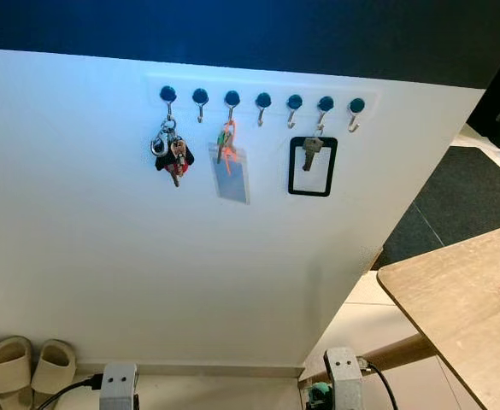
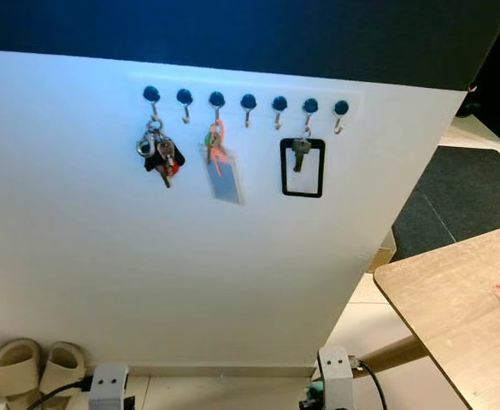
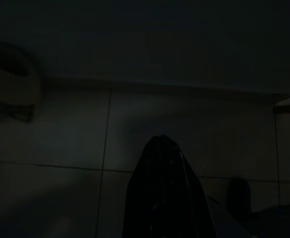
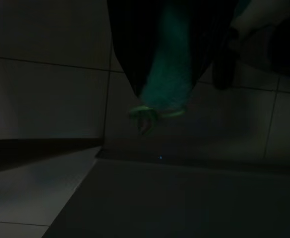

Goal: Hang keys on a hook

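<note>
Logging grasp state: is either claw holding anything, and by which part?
The right claw is shut on a green key tag, gripped along its upper body; keys dangle below.

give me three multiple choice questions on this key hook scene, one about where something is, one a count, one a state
1. Where are the beige slippers?
A. on the wooden table
B. on the floor at the foot of the white wall, to the robot's left
C. hanging from a hook

2. How many hooks are in the hook row?
A. four
B. seven
C. ten

3. What is the state of the right gripper?
A. open and bare
B. shut on a teal tag with keys
C. clipped to a hook

Answers:
1 B, they sit low on the left by the wall.
2 B, seven blue-capped hooks show.
3 B, the right wrist view shows the teal tag with keys hanging between the fingers.
</note>
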{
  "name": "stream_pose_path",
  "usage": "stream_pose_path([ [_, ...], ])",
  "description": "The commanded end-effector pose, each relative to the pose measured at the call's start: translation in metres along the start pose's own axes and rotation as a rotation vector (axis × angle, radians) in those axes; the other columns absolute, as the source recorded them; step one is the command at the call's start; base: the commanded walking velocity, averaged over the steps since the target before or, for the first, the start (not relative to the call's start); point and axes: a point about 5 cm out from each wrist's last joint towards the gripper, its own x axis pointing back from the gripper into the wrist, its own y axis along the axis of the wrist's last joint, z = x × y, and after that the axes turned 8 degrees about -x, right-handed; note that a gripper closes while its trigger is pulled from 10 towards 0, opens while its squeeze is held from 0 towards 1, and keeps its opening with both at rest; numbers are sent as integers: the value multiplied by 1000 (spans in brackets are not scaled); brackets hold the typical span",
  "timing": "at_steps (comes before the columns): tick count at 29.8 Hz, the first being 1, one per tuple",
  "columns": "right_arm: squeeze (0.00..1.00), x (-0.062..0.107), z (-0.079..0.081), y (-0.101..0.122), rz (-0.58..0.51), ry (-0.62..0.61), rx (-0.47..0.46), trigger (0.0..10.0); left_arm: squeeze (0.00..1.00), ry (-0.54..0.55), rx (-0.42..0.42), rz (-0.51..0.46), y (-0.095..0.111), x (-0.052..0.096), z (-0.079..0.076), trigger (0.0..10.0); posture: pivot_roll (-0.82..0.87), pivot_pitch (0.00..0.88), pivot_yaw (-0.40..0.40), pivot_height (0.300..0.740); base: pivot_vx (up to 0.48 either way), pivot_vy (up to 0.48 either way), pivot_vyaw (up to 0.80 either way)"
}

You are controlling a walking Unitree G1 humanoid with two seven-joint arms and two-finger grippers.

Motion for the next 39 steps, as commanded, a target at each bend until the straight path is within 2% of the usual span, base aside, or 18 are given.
stream_pose_path([
  [1, 0, 1, -2, -1, 7, -14, -11, 10000, 0, -13, -8, -2, 0, 0, -5, 10000, 73, 31, -64, 740, 0, 330, 0],
  [13, 0, 1, -2, -1, 7, -12, -10, 10000, 0, -10, -11, -8, 0, 1, -5, 10000, 74, 31, -65, 740, 0, 370, 0],
  [23, 0, 1, -2, -2, 7, -14, -13, 10000, 0, -54, -29, -44, 2, 1, -6, 10000, 75, 30, -64, 740, 0, 0, 0],
  [31, 0, 1, -2, -3, 9, -16, -14, 10000, 0, -66, -35, -48, 2, 2, -8, 10000, 74, 30, -64, 740, 0, -460, 0],
  [33, 0, 1, -2, -3, 10, -16, -14, 10000, 0, -59, -12, -39, 1, 2, -8, 10000, 74, 31, -64, 740, 0, 0, 0],
  [39, 0, 1, -2, -4, 11, -16, -14, 10000, 0, -68, -24, -57, 2, 2, -9, 10000, 75, 32, -65, 740, 0, 0, 0],
])
